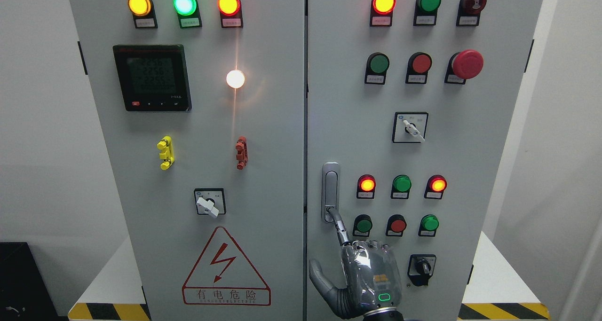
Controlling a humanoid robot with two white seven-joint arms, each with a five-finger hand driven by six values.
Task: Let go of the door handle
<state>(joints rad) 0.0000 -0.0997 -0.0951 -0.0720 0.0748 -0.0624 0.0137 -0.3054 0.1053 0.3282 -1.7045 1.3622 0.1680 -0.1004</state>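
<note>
The silver door handle [330, 191] stands upright on the left edge of the cabinet's right door [338, 100]. My right hand [346, 246] rises from the bottom edge just below it, its back toward the camera. Its index finger [337, 224] is stretched up, and the tip touches the lower end of the handle. The other fingers are curled down over the palm and the thumb [322, 278] sticks out to the left. Nothing is grasped. The left arm does not show.
The right door carries lamps, push buttons, a red emergency button [467, 64] and rotary switches [410, 128] to the right of the hand. The left door [263, 123] has a meter [152, 78], a switch and a warning triangle. Hazard tape marks the floor base.
</note>
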